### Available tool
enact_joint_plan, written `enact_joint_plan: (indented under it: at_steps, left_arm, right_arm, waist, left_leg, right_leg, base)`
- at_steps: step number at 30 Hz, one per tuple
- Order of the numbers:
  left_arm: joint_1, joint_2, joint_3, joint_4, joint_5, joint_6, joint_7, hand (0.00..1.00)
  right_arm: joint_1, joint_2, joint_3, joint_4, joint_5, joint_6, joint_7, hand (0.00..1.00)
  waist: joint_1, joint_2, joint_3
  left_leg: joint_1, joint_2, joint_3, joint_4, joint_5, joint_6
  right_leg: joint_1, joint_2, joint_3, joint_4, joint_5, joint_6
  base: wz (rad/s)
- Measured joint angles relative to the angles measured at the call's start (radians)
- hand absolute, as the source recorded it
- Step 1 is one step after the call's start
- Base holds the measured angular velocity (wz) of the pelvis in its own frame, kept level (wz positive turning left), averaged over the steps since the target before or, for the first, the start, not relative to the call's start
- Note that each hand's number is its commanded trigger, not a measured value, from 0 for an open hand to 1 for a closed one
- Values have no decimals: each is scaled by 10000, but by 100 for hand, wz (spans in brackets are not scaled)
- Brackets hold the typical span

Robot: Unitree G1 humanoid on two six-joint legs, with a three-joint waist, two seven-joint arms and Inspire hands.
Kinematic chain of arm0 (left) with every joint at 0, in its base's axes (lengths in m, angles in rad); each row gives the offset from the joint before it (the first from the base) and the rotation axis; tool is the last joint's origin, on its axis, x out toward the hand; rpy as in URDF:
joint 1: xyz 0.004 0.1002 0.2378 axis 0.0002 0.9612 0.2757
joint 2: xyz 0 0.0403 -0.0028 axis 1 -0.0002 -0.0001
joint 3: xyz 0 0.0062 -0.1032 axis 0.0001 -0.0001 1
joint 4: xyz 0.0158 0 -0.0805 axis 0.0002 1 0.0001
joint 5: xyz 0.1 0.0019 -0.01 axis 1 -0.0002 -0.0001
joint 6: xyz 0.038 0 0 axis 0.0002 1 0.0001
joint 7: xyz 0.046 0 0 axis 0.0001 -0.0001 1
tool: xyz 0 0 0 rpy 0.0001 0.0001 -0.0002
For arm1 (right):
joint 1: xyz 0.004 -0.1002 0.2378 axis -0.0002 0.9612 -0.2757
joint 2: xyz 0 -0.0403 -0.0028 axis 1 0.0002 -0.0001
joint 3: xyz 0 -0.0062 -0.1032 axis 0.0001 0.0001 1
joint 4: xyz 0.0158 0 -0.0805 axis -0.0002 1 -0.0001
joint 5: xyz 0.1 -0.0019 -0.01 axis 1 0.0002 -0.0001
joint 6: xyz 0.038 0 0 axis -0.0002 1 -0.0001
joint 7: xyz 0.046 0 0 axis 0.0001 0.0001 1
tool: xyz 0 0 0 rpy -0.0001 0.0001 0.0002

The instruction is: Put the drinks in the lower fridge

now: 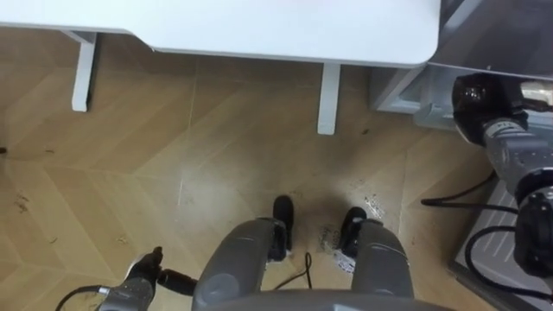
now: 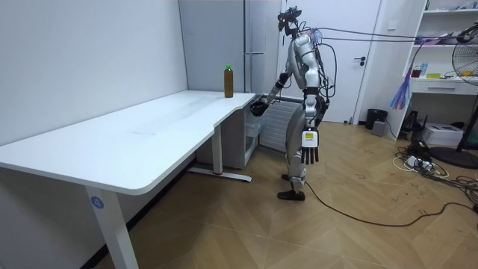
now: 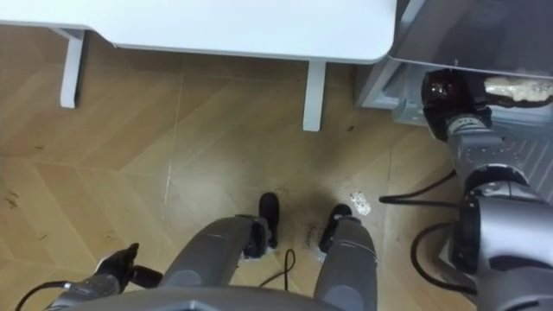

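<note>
Robot: We saw it standing upright on the wooden floor [image 1: 130, 173], facing the long side of the white table [image 1: 285, 26] near that table's far end. The tall grey fridge [image 2: 213, 37] was just off its right side.

Drink: One bottle [image 2: 228, 81] — brown contents, green cap — stood upright on the table's far end, close to the end edge beside the fridge. Neither robot hand touched it.

Right robot hand: The right robot hand [image 1: 477, 99] was stretched forward and to the right, past the table's right-hand corner and low against the fridge's front. In the eye views it showed as a dark rounded shape at the mouth of a pale lower compartment [image 3: 380, 91]. We could not tell whether it was open, closed or holding anything.

Left robot hand: The left robot hand [image 2: 310, 148] hung at the robot's side below hip height, its fingers straight and relaxed, holding nothing. It was well apart from the table and from the bottle.

Table: In the eye views its rounded right-hand corner lay just beside the lower compartment, and two white legs came down to the floor under the near edge.

Room: At the room view's right we noted a white door [image 2: 364, 52], a shelf unit [image 2: 448, 82] and a standing fan [image 2: 464, 56] — all well apart from the robot.
</note>
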Motion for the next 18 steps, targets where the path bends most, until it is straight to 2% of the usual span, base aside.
enact_joint_plan:
  at_steps: [6,18]
  left_arm:
    - [0,67,-1,2,-131,-5,16,0]
    - [12,189,-7,10,-127,-20,164,0]
  right_arm:
    - [-8,-69,-14,0,16,0,-144,0]
    - [-51,-86,-23,1,46,0,-470,0]
  waist:
    - [-73,-7,1]
    - [-56,-6,1]
  left_leg:
    - [-56,32,271,70,4,7]
    - [-92,52,294,217,-12,29]
  right_leg:
    - [-79,-133,-63,255,-146,-7]
    - [-76,-134,-62,378,-210,-13]
  base:
    - [9]
    - [0]
